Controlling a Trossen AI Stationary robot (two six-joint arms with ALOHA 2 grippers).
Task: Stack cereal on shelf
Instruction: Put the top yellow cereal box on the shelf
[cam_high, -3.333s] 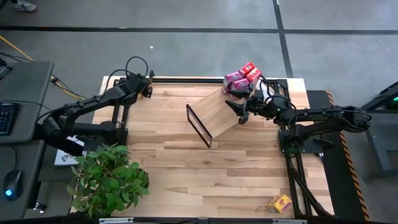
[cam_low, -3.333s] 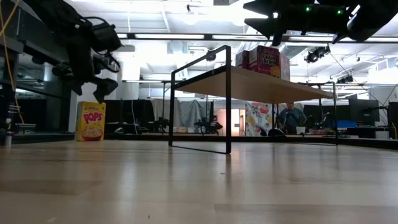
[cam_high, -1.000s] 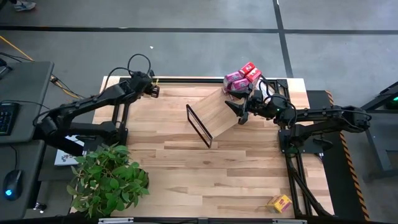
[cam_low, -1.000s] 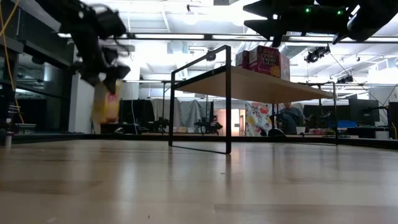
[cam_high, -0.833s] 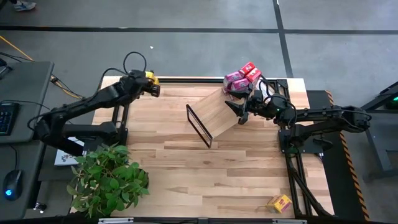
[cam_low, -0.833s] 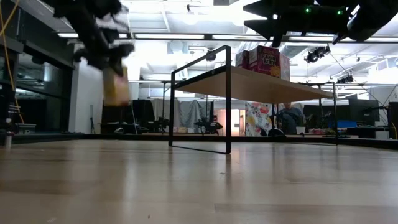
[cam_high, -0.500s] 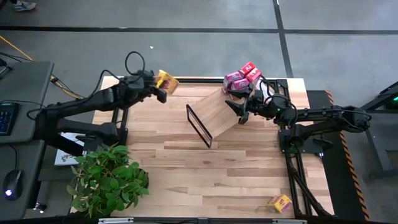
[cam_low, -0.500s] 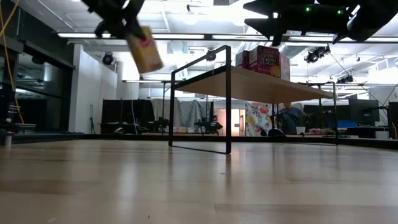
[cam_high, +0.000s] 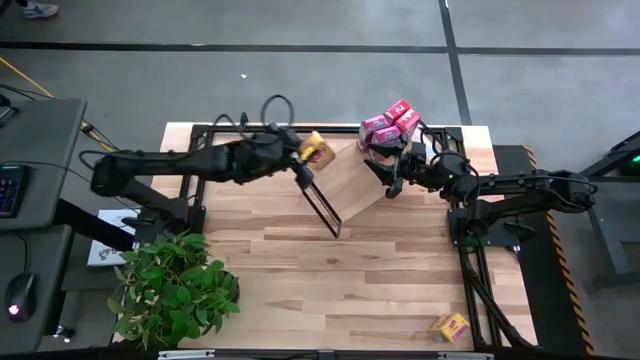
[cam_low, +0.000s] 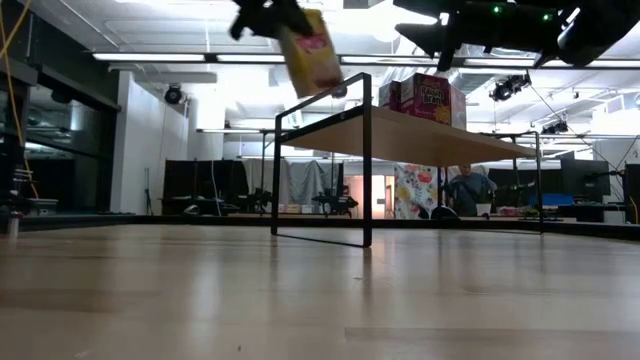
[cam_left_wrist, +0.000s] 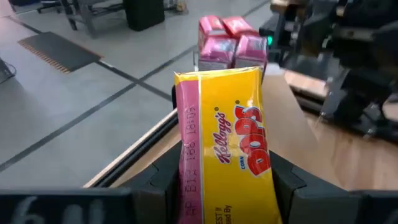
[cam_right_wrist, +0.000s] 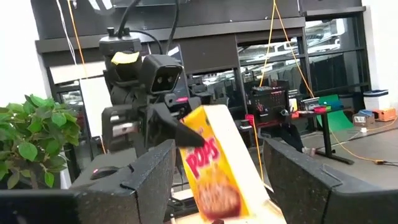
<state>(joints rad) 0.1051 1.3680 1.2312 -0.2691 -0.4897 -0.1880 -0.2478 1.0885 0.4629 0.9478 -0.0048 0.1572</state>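
Note:
My left gripper (cam_high: 303, 153) is shut on a yellow cereal box (cam_left_wrist: 227, 143) and holds it in the air over the far left corner of the shelf (cam_high: 352, 180). In the low view the box (cam_low: 311, 50) hangs just above the shelf's black wire end (cam_low: 365, 160). Several red and pink cereal boxes (cam_high: 390, 125) stand on the shelf's far right end. My right gripper (cam_high: 385, 182) hovers open above the shelf's right edge, and its wrist view shows the yellow box, held by my left gripper, framed between its fingers (cam_right_wrist: 155, 180). My left gripper pinches the yellow box between its two fingers (cam_left_wrist: 163, 180), one on each of the broad front and back faces (cam_left_wrist: 186, 180), at the end nearest the wrist. The fingers come from the table's left, slanting down. The box juts out past them, printed front toward the table's near side, tilted and lifted clear.
A second yellow box (cam_high: 449, 326) lies at the table's near right corner. A potted plant (cam_high: 175, 285) stands at the near left corner. Black rails (cam_high: 300, 127) run along the far edge. A person (cam_low: 465, 190) shows in the room beyond the table.
My left gripper has carried the yellow box up and toward the table's right edge, from the far left corner to the shelf's left end. The box has risen from near table height to above the shelf board and has tipped over at a slant.

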